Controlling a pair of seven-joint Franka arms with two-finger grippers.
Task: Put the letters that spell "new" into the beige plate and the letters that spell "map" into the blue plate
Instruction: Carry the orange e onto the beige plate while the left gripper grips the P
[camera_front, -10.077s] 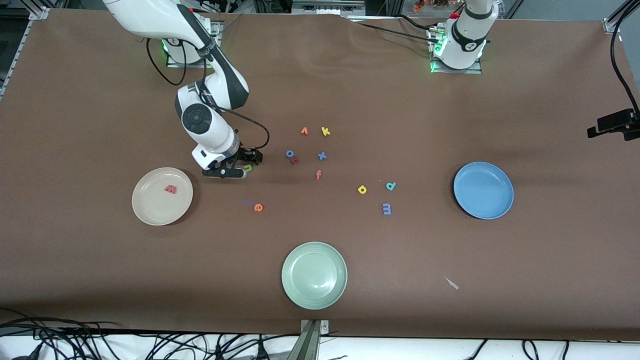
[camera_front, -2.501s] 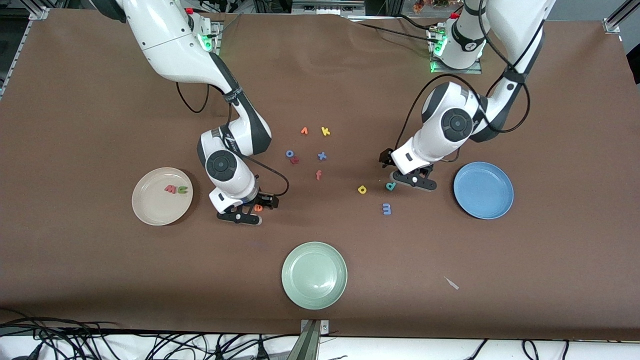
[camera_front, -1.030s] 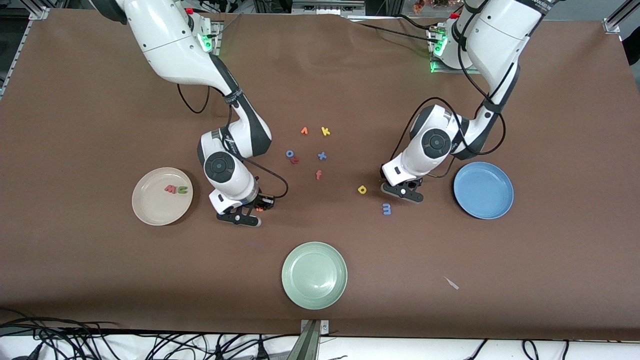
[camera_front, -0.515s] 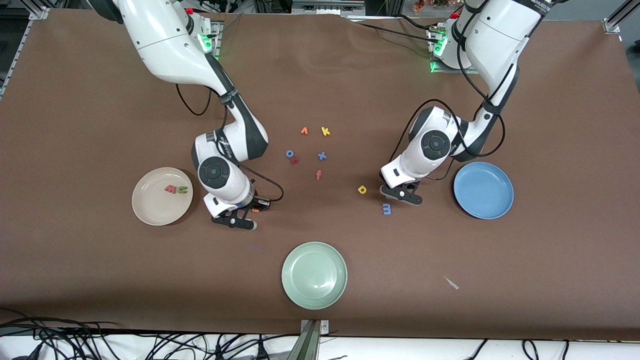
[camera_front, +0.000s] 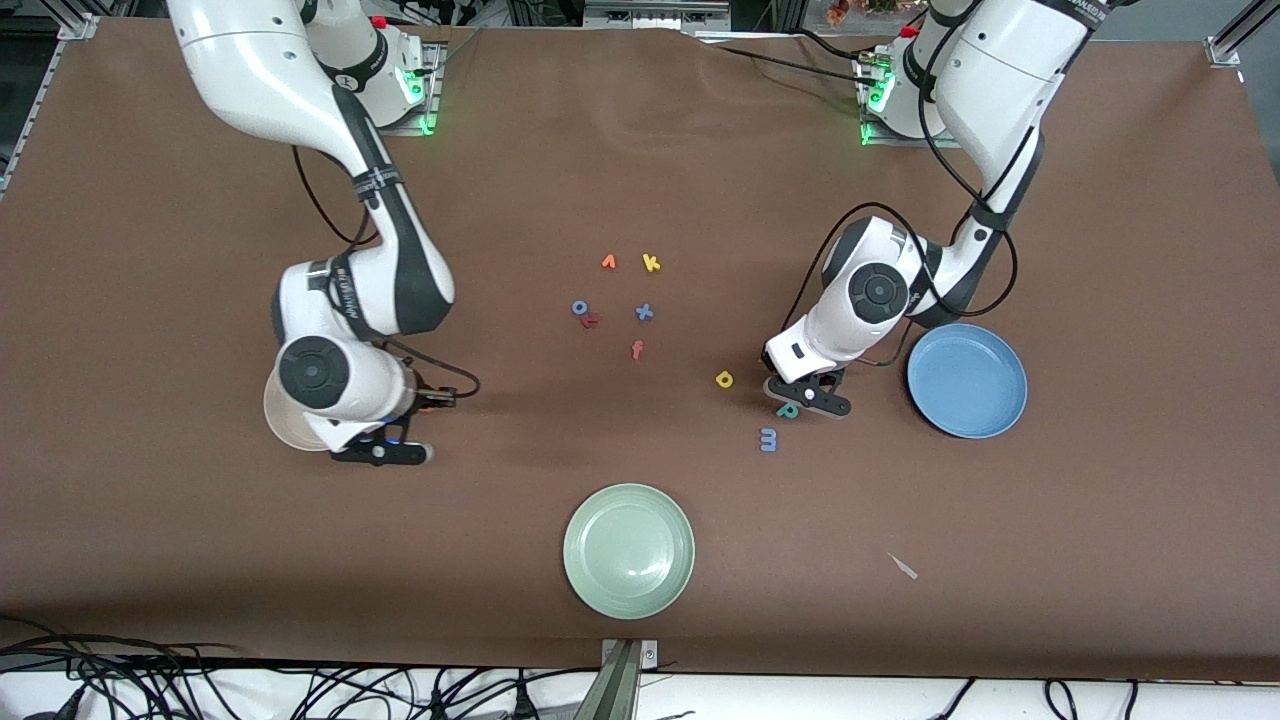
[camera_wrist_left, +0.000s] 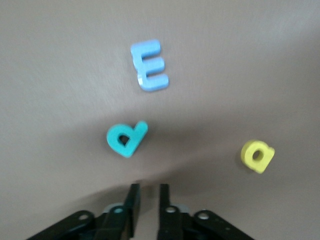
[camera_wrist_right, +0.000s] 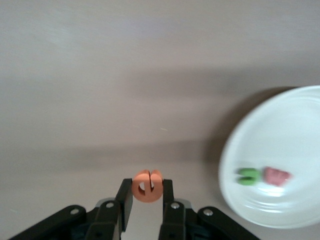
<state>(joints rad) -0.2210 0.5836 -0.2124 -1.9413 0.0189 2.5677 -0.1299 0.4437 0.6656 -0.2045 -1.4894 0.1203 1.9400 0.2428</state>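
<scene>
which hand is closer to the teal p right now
The left hand. It sits right beside the teal p, partly open with nothing between its fingers. The right hand is off at the right arm's end of the table, by the beige plate, shut on the orange e.

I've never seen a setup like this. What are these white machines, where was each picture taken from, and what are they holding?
Two white robot arms stand at a brown table, each ending in a two-fingered pincer. The wide picture looks down from across the table; the two close-ups come from cameras on the arms' wrists. Small foam letters and three plates lie on the table. The right pincer, beside the beige plate, is shut on an orange e; a green n and a red w lie in that plate. The left pincer is partly open and empty, over the table by a teal p, with a blue m and a yellow a close by. The blue plate holds nothing yet.
</scene>
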